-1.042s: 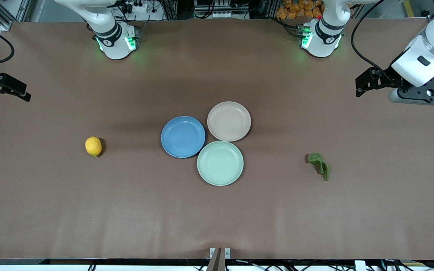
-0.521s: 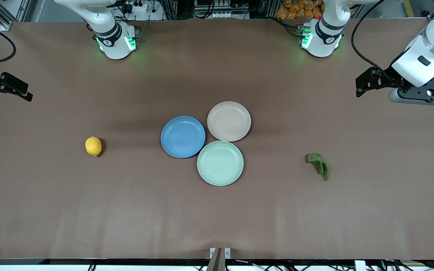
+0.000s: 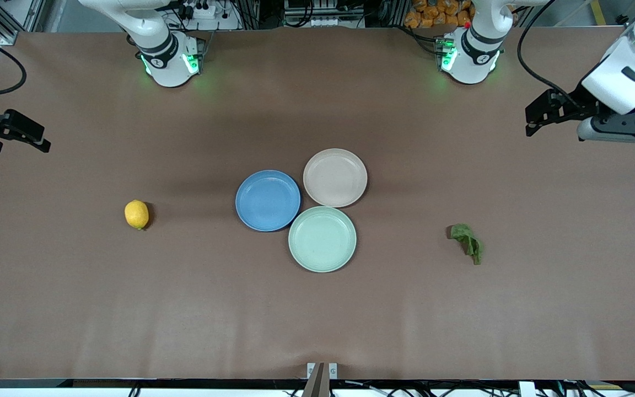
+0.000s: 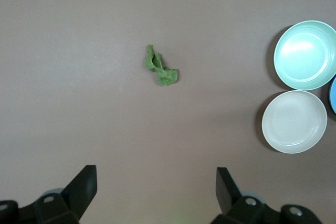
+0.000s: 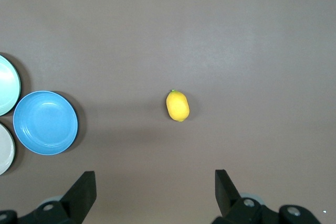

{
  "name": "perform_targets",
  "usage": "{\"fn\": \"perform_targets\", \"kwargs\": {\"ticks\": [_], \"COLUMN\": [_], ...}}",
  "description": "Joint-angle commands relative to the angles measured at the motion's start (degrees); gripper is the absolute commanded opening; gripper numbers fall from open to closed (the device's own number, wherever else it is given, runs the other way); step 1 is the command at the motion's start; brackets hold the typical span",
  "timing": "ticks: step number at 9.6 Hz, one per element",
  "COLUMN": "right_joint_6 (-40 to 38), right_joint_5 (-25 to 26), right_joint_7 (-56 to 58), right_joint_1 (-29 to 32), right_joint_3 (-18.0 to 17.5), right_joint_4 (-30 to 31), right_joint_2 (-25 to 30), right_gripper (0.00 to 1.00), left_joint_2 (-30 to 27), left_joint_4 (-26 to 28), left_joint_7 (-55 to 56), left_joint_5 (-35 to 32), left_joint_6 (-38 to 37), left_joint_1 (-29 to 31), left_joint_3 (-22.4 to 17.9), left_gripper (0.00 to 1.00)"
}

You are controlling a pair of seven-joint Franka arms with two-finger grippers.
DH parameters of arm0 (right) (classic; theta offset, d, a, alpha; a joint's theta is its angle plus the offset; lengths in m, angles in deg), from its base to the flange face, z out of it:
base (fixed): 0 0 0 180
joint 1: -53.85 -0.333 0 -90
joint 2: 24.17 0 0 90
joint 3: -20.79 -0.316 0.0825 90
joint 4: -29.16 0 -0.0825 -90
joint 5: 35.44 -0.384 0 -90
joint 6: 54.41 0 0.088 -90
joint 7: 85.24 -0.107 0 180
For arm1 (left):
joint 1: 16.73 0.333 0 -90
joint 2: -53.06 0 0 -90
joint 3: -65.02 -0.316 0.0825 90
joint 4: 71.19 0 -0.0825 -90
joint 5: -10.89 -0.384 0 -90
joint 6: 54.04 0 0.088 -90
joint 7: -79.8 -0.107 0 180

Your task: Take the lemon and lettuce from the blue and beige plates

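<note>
Both sets of jaws are standing wide open and holding nothing: the left gripper (image 4: 155, 187) is hanging high over the left arm's end of the table (image 3: 317, 309), the right gripper (image 5: 155, 187) over the right arm's end. Bare tabletop is carrying the lettuce (image 3: 467, 241) toward the left arm's end and the lemon (image 3: 136, 214) toward the right arm's end, each well apart from the plates. At mid-table the blue plate (image 3: 268, 200), beige plate (image 3: 335, 177) and pale green plate (image 3: 322, 239) are sitting clustered, rims touching, with nothing on them.
</note>
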Motion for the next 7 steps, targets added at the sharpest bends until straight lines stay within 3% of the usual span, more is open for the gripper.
{"fn": "perform_targets", "kwargs": {"ticks": [1, 7], "right_joint_6": [-4.4, -4.6], "right_joint_5": [0.7, 1.0], "right_joint_7": [-1.0, -1.0], "right_joint_1": [-0.7, -0.8], "right_joint_3": [0.5, 0.2], "right_joint_4": [-2.7, -5.4], "right_joint_2": [-1.0, -2.9], "right_gripper": [1.00, 1.00], "left_joint_2": [-0.6, -0.6], "left_joint_4": [-0.3, -0.6], "left_joint_7": [-1.8, -1.8], "left_joint_5": [-0.6, -2.6], "left_joint_6": [-1.1, -1.2], "left_joint_1": [0.1, 0.0], "left_joint_3": [-0.1, 0.4], "left_gripper": [1.00, 1.00]}}
